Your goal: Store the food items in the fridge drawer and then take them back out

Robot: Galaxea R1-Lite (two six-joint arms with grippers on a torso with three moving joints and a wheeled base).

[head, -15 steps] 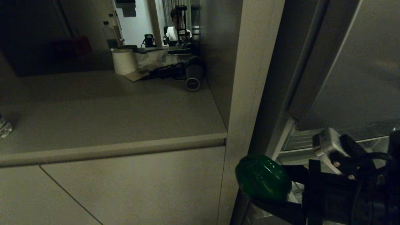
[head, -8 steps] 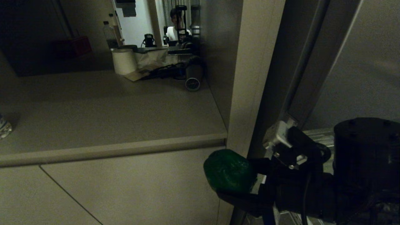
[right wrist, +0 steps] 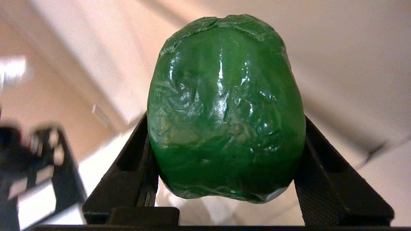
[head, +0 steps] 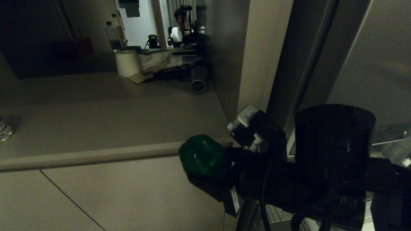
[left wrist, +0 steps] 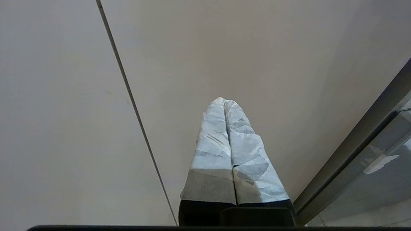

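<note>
A glossy green, plastic-wrapped, fist-sized food item (head: 203, 155) (right wrist: 224, 80) is clamped between the black fingers of my right gripper (head: 205, 160) (right wrist: 226, 134). It hangs in the air just in front of the counter's front edge (head: 96, 155), left of the fridge. A strip of the clear fridge drawer (head: 391, 138) shows behind my right arm. My left gripper (left wrist: 224, 102) is shut and empty, its taped fingers pressed together, pointing at a beige cabinet door (left wrist: 257, 57).
The beige counter (head: 112, 118) carries a paper roll (head: 127, 62), a bottle (head: 113, 35), cables and a grey cylinder (head: 198, 80) at its back. A crumpled object (head: 4, 130) sits at its left edge. Grey steel fridge door (head: 379, 64) at right. A person (head: 179, 22) is far behind.
My right arm has swung left and upward with the green item, from in front of the fridge drawer to the counter's front edge. The left gripper has not moved.
</note>
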